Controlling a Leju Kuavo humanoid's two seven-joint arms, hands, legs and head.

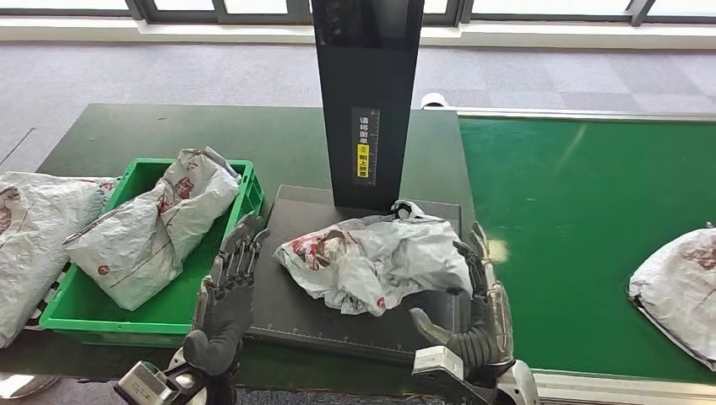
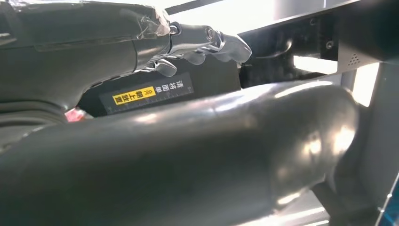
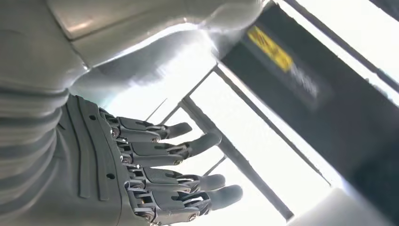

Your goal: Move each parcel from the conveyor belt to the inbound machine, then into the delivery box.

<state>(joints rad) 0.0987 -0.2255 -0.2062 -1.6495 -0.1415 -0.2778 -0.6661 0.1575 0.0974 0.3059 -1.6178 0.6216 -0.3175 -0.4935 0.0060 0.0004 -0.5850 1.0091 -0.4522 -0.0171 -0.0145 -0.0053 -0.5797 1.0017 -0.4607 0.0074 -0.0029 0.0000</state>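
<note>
A crumpled grey parcel [image 1: 371, 257] with red print lies on the black platform [image 1: 291, 312] of the inbound machine, in front of its black post [image 1: 365, 101]. My left hand [image 1: 228, 295] stands at the platform's left edge, fingers straight and apart, holding nothing. On the parcel's right side is my right hand [image 1: 480, 312], fingers extended against the parcel's edge and thumb spread. The right wrist view shows these fingers [image 3: 160, 169] stretched out against the bright window. Another grey parcel [image 1: 152, 224] lies in the green delivery box [image 1: 118, 314]. A further parcel [image 1: 680, 291] rests on the green conveyor belt [image 1: 583, 219].
A large grey parcel [image 1: 29, 236] lies at the far left beside the green box. The dark green table [image 1: 253, 139] extends behind the box and the machine. Grey carpet and a window wall are beyond.
</note>
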